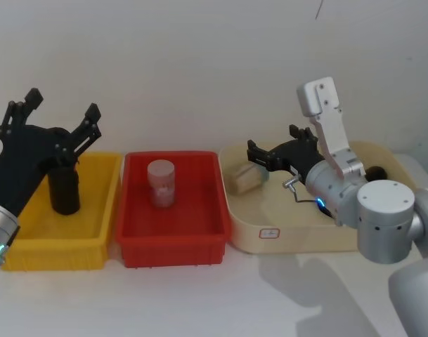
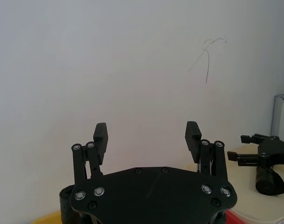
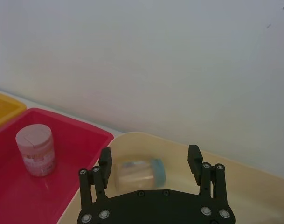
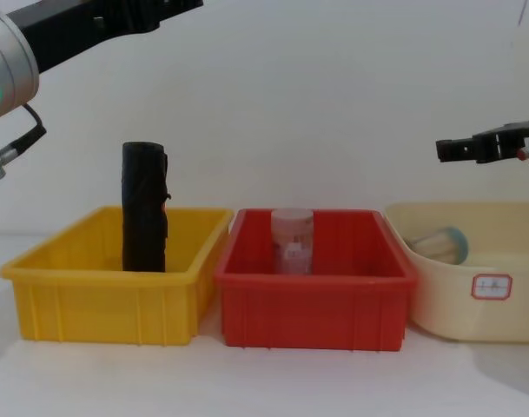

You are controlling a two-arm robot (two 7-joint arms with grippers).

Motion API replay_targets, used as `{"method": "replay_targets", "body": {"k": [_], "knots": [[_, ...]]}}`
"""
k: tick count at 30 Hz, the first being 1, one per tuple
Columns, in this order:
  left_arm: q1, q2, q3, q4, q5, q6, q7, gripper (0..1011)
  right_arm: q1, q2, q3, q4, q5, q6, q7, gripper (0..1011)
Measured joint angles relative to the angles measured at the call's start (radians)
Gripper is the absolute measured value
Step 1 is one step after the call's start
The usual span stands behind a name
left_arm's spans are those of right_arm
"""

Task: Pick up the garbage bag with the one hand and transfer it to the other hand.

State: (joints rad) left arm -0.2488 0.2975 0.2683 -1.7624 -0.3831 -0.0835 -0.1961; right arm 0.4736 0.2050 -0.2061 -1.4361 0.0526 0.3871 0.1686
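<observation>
The garbage bag [image 1: 64, 187] is a tall black wrinkled roll standing upright at the back of the yellow bin [image 1: 31, 242]. From the chest view the garbage bag [image 4: 144, 208] rises well above the bin's rim. My left gripper [image 1: 64, 104] hovers open just above it, nothing between its fingers. The left wrist view has the left gripper [image 2: 147, 135] wide open, with the roll's top [image 2: 65, 200] below one finger. My right gripper [image 1: 273, 144] is open over the beige tray [image 1: 305, 235], also empty.
A red bin [image 1: 173, 242] between the two holds an upright pink jar [image 1: 161, 182]. In the beige tray lie a blue-lidded jar [image 3: 139, 172] on its side and a second black roll [image 2: 271, 182]. A white wall stands close behind.
</observation>
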Motion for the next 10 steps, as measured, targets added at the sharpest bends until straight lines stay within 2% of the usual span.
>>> {"method": "replay_targets", "body": {"k": [10], "knots": [[0.000,0.000,0.000,0.000,0.000,0.000,0.000,1000,-0.054,-0.008,0.029,-0.060,0.034,-0.001,0.020,1001]]}}
